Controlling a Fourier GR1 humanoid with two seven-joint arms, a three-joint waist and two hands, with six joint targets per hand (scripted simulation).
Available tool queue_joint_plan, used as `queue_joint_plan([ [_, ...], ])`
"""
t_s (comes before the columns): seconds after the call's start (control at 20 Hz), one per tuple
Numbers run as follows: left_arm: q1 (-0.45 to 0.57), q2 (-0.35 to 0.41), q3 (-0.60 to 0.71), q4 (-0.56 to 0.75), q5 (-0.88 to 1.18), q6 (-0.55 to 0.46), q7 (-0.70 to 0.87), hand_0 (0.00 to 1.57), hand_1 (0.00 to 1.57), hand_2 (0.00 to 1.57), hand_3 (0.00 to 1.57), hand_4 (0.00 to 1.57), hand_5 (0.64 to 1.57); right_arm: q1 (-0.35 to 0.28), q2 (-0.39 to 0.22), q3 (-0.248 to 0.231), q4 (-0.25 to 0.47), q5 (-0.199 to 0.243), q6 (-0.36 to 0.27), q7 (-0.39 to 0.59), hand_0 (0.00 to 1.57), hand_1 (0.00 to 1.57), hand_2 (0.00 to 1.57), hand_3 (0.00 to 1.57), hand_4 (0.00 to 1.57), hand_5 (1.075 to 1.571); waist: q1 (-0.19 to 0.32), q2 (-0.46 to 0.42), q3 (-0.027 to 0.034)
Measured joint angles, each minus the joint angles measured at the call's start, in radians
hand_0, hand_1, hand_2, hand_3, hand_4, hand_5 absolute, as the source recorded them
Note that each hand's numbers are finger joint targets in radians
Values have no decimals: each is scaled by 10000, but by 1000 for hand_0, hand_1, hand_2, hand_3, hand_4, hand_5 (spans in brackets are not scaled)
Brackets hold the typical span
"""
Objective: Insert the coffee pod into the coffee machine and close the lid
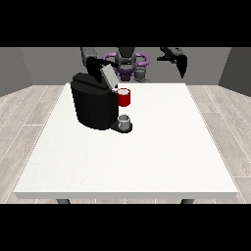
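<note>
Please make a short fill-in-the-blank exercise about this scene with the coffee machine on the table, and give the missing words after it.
1. The black coffee machine stands on the white ____.
2. The pod holder at the front of the machine is ____ in colour.
3. The small grey cup stands directly ____ the pod holder.
4. The machine's grey lid is ____, not closed.

Missing words: table; red; below; open

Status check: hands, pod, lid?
Hand at view's right raised off the table, holding nothing. Hand at view's left at the coffee machine's raised lid. Lid up; red pod holder exposed. Cup on drip tray.
</note>
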Motion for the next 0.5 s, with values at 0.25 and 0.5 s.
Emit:
queue_joint_plan([
  [0.25,108,-132,-209,-8,-111,160,-268,0,0,0,0,0,1571,-567,11,-92,203,6,-63,104,0,0,0,0,0,1571,102,154,25],
  [0.5,179,-102,-222,8,-28,234,-137,0,0,0,0,141,1571,-613,134,86,419,171,-34,112,0,0,0,0,154,1571,92,116,39],
])
